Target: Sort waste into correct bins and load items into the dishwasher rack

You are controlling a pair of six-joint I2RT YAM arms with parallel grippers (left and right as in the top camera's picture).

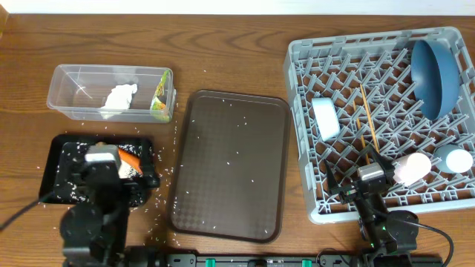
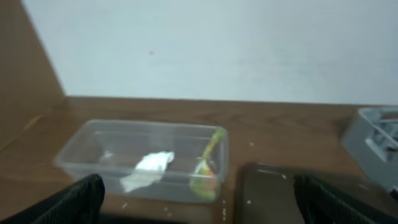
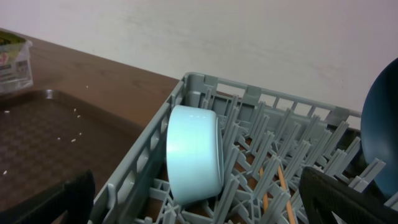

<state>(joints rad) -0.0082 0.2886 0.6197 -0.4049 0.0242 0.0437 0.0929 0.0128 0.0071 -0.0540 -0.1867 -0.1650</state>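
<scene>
The clear tub (image 1: 74, 89) holds the crumpled white napkin (image 1: 119, 99) and the yellow-green wrapper (image 1: 159, 104); all three also show in the left wrist view: tub (image 2: 93, 146), napkin (image 2: 149, 167), wrapper (image 2: 208, 165). My left gripper (image 1: 104, 152) hangs open and empty over the black tray (image 1: 56, 159), which holds the carrot (image 1: 130, 158) and rice. The grey rack (image 1: 304, 59) holds the dark-blue dish (image 1: 434, 74), light-blue cup (image 1: 325, 119) on its side, chopsticks (image 1: 367, 122), pink cup (image 1: 412, 169) and white bowl (image 1: 454, 159). My right gripper (image 1: 369, 167) is open and empty over the rack's front edge, facing the light-blue cup (image 3: 193, 155).
The brown serving tray (image 1: 230, 163) lies between the bins and the rack, with loose rice grains on it. More rice is scattered on the table around the black tray. The rack's side wall (image 3: 143, 162) rises to the left of my right gripper.
</scene>
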